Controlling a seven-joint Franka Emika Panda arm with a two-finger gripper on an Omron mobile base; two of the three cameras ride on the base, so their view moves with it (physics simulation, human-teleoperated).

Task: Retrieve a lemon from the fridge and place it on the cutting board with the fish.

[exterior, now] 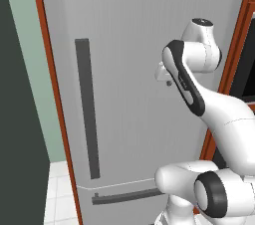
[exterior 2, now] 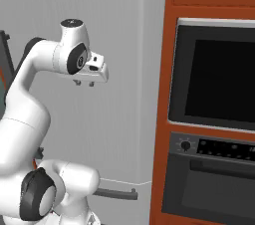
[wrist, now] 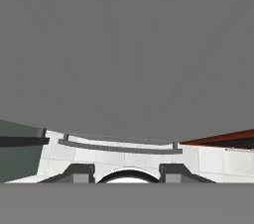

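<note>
The closed light grey fridge [exterior: 134,69] stands between red-brown cabinets [exterior 2: 164,94], with a built-in oven [exterior 2: 214,119] beside it. The pincer [exterior 2: 83,83], fingers apart and empty, hangs before the door; its tips are barely discernible.

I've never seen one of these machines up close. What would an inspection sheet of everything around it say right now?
Surface: pale tiled floor; no counter seen.
Job's things: fridge closed, tall dark bar handle on the door, horizontal handle on the bottom drawer. Lemon, cutting board, fish: nothing seen.
Clutter: nothing seen.
End effector: open, holding nothing, pointing down in front of the fridge door, apart from both handles.
Cables: nothing seen.
Surroundings: red-brown cabinet right of the fridge with a built-in dark oven and a control panel below; green wall to the left.
</note>
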